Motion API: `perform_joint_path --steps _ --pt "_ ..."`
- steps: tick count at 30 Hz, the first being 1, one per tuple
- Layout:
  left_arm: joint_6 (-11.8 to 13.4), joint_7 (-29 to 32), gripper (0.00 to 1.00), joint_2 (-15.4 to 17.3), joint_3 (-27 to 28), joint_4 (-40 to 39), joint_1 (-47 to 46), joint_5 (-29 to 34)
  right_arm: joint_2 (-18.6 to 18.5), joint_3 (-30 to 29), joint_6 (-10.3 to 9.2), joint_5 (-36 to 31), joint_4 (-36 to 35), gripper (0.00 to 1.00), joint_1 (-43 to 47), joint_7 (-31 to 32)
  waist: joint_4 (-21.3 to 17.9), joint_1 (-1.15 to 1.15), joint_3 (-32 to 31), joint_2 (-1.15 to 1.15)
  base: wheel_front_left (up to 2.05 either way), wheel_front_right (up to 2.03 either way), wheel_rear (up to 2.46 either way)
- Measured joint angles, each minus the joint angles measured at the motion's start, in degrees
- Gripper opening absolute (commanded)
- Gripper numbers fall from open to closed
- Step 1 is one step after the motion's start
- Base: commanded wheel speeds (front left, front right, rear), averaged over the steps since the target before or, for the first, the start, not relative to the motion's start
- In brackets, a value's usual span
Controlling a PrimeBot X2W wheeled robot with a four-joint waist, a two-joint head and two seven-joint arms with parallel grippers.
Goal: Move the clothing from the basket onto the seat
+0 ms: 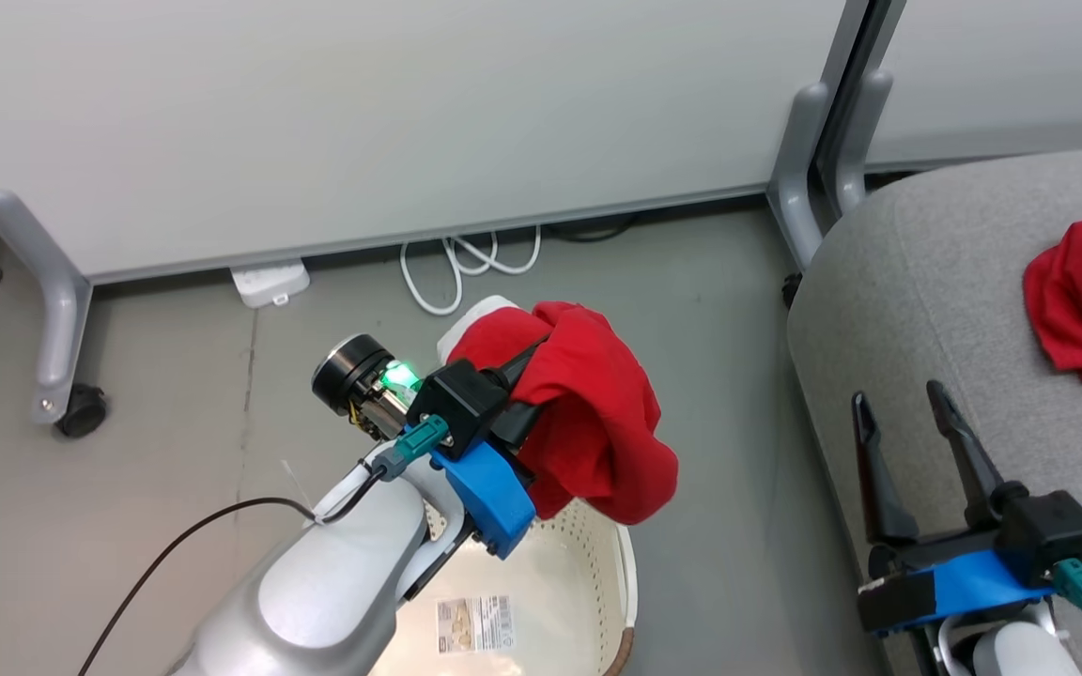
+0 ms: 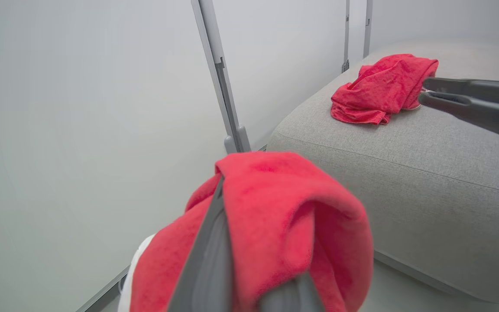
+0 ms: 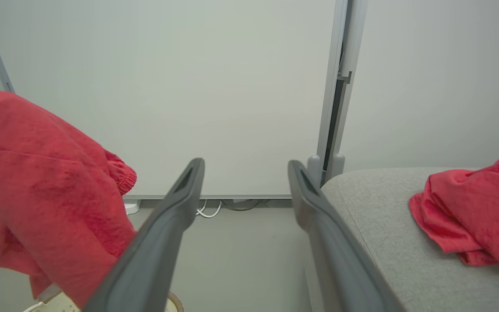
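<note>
Gripping red garment (image 1: 597, 422) above basket (image 1: 630, 573): left tool (image 1: 530, 390) | right tool (image 1: 898, 394): spread wide, empty | basket label (image 1: 473, 624): print unreadable

The left gripper (image 2: 241, 225) rises from the bottom edge, its jaws closed on a red garment (image 2: 275, 208) that drapes over both dark fingers (image 2: 206, 260) and hides most of one. Behind stands a pale partition panel (image 2: 80, 130) with a grey post (image 2: 225, 86). To the right lies the grey seat (image 2: 427, 173), where a second red garment (image 2: 379, 89) sits crumpled. The right gripper (image 2: 423, 91) reaches in from the right edge, its tips just beside that garment.
</note>
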Motion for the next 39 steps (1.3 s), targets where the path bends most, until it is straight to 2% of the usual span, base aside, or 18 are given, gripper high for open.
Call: perform_joint_path --steps 13,26,31,39 --pt "-1.0 0.0 0.0 -1.03 0.77 0.43 0.7 0.67 0.64 2.55 0.0 0.03 -0.14 1.0 2.63 0.0 -0.68 0.01 -3.23 0.0 0.0 0.0 0.0" --pt "-1.42 0.0 0.0 -1.94 1.45 0.94 0.44 1.69 0.3 15.74 0.0 0.24 -0.05 1.0 2.41 0.0 -0.09 0.01 -1.93 0.0 0.0 0.0 0.0" --pt "-1.54 0.0 0.0 -2.16 1.58 1.08 0.03 2.19 0.64 20.93 0.0 0.59 1.25 1.0 -0.6 0.0 0.32 0.01 -1.37 0.0 0.0 0.0 0.0" --pt "-1.63 0.0 0.0 -2.79 1.69 1.01 -0.62 2.69 2.41 21.85 0.0 -0.7 6.69 1.0 -9.04 0.01 0.74 0.02 -0.12 0.0 0.0 0.0 0.0"
